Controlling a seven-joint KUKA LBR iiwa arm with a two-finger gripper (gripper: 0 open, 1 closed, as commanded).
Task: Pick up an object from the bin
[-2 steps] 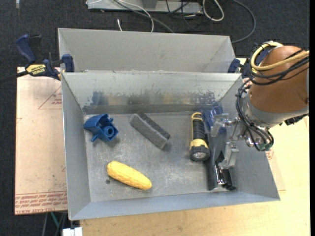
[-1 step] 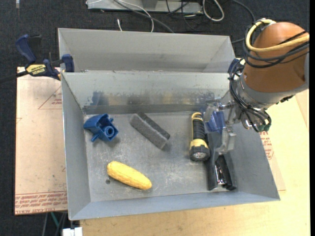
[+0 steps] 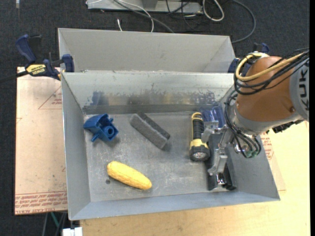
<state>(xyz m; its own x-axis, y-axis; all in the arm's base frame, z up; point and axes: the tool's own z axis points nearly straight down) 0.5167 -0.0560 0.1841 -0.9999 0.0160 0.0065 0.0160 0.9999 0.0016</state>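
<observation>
My gripper (image 3: 220,180) is low in the bin's front right corner, close to the floor and pointing toward the front wall. Just to its left lies a yellow and black flashlight (image 3: 197,137), lengthwise, with its lens end toward the front. The gripper stands beside the flashlight, not around it. A blue thing (image 3: 211,115) lies by the back wall, right of the flashlight and partly hidden behind the arm.
A dark grey rectangular block (image 3: 150,131) lies slanted in the middle. A yellow corn cob (image 3: 129,175) rests near the front left. A blue plastic piece (image 3: 102,128) sits at the left. The arm's orange cover and cables hang over the right wall.
</observation>
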